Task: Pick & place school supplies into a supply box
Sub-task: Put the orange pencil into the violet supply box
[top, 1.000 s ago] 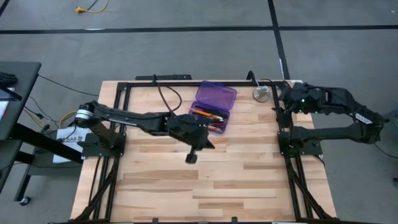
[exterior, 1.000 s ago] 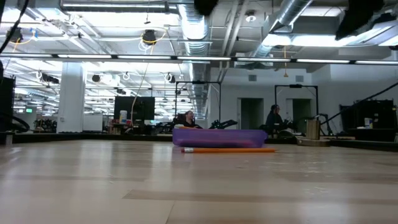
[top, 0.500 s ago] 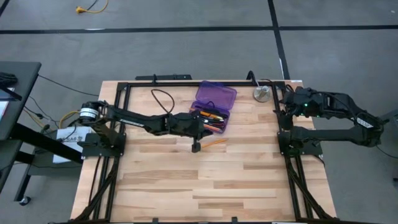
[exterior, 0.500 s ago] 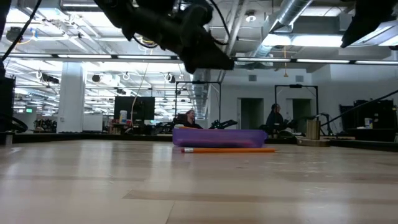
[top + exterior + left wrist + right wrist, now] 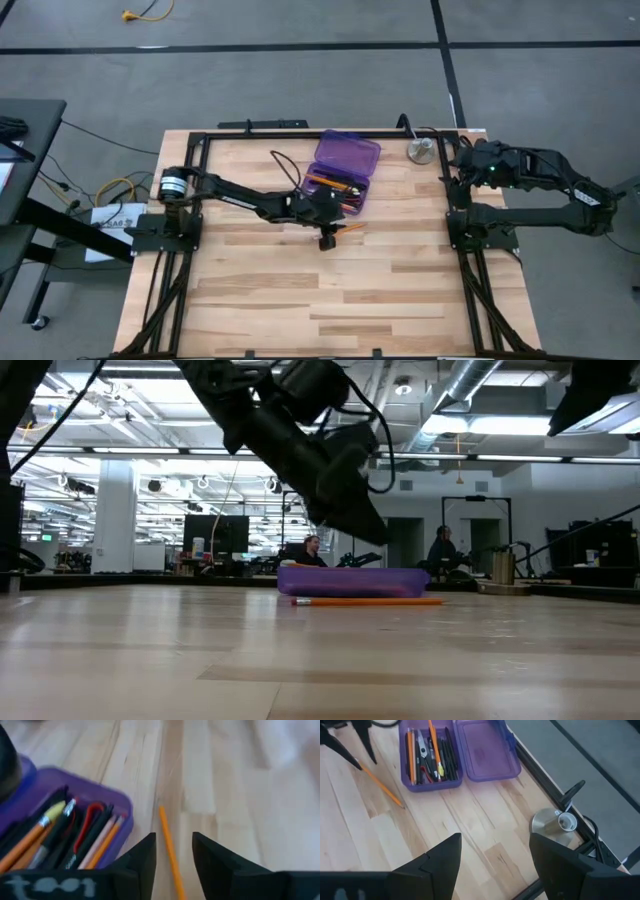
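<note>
Left claw [image 5: 172, 851] is right over the last stray orange pencil [image 5: 170, 851], fingers apart and straddling it, nothing clamped between them. That pencil lies flat on the tabletop [image 5: 300, 290], just beside the purple supply box [image 5: 343, 172], along the long side that faces away from the hinged lid. From the low view it shows as a thin orange line [image 5: 366, 600] in front of the box's purple wall [image 5: 350, 580], with the left arm reaching down above it.

Look inside the box from the right wrist view: the tray [image 5: 431, 785] is already well stocked, with orange pencils [image 5: 434, 742], dark pens [image 5: 447, 750] and the red-handled scissors [image 5: 421, 747] lying side by side. The lid [image 5: 485, 750] lies open flat beside the tray.

So most of the job looks done. I can find only 1 supply outside the box, this pencil. What seems left: close on it, lift it, set it in with the others.

Right claw [image 5: 492, 865] waits well apart from the box, jaws wide and empty, at the tabletop's edge beyond the round silver disc [image 5: 551, 822], which sits near the lid end of the box.
</note>
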You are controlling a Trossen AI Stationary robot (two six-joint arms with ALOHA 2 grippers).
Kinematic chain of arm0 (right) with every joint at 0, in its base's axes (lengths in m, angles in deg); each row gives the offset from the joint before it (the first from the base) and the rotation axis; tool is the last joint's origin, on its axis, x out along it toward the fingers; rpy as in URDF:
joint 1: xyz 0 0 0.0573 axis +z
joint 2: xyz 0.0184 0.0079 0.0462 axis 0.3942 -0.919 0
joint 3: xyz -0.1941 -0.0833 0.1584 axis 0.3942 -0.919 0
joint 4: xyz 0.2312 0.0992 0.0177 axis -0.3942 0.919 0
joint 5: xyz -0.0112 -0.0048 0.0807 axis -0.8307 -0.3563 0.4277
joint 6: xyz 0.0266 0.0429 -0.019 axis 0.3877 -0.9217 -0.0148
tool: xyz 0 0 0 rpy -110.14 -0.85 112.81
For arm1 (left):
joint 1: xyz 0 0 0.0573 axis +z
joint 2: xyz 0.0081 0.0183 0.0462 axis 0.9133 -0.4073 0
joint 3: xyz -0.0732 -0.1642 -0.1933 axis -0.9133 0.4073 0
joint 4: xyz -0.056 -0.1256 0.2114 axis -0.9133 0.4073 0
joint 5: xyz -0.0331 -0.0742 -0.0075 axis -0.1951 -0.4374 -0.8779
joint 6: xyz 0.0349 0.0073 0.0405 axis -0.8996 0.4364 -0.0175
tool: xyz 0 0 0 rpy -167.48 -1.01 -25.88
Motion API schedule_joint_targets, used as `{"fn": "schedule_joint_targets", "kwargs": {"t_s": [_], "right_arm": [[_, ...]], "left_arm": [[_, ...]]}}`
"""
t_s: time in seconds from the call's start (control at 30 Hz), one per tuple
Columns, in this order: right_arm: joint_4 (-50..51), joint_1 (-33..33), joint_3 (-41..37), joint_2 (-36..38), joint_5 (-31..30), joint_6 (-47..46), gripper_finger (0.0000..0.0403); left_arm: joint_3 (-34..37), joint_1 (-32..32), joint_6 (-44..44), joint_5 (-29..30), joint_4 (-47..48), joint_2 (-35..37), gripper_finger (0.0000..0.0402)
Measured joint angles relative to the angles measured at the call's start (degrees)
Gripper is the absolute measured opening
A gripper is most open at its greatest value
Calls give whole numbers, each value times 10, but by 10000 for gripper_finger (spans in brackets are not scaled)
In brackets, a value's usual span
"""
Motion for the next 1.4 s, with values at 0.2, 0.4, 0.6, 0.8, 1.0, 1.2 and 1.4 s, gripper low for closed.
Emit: {"fn": "schedule_joint_targets", "kwargs": {"t_s": [0.2,0.4,0.6,0.8,1.0,1.2,1.4], "right_arm": [[0,0,0,0,1,0,230],[0,0,0,0,1,0,230],[0,0,0,0,1,1,230],[0,0,0,0,2,1,230],[2,0,0,0,2,1,230],[3,0,0,0,2,1,230],[3,0,0,0,2,1,230]], "left_arm": [[-16,-6,8,24,32,-22,131],[-17,-18,14,33,38,-22,133],[-20,-22,34,46,39,-65,133],[-54,-22,49,65,56,-113,133],[-67,-21,53,78,100,-120,129],[-67,-22,62,76,116,-121,80],[-65,-22,71,83,114,-122,10]]}}
